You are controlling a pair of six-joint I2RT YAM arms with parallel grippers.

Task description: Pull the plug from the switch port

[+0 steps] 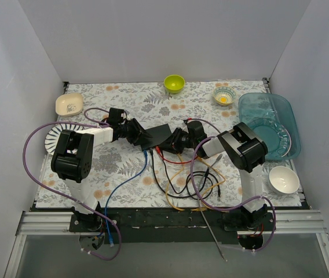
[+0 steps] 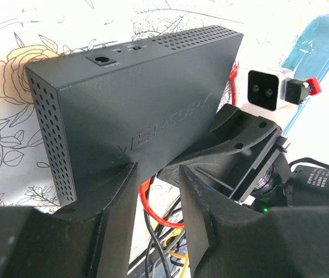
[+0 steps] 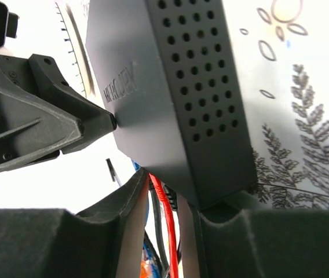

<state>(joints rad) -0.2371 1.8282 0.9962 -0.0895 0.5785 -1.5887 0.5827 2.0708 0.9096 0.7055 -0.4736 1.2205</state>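
I judge this to be the gripping step, just ahead of the pull itself. The switch (image 1: 161, 134) sits in the middle of the top view, tipped up off the flowered cloth (image 1: 130, 98) between my two arms. My left gripper (image 2: 158, 172) comes in from the left and is drawn in narrow over the lower edge of the box, one finger lying on its broad top face, so I take it to be bracing the switch. My right gripper (image 3: 170, 188) sits at the bottom of its own view, under the near corner of the box. Its jaws stand fairly narrow with the red cable (image 3: 160, 202) running down between them. The plug is hidden under the box edge, and I cannot tell whether my fingers have actually bitten on it or on the cable. The next move calls for a firm pinch on the plug body rather than the cord. Then it needs a straight draw along the line of the port while my left side keeps the box from following. The switch is a flat matte black box with sharp edges, rows of round vent holes along its sides, and faint raised lettering on top. It looks hard and slippery. The cable is thin, glossy and limp. My fingers are dull black plastic, wedge-shaped.
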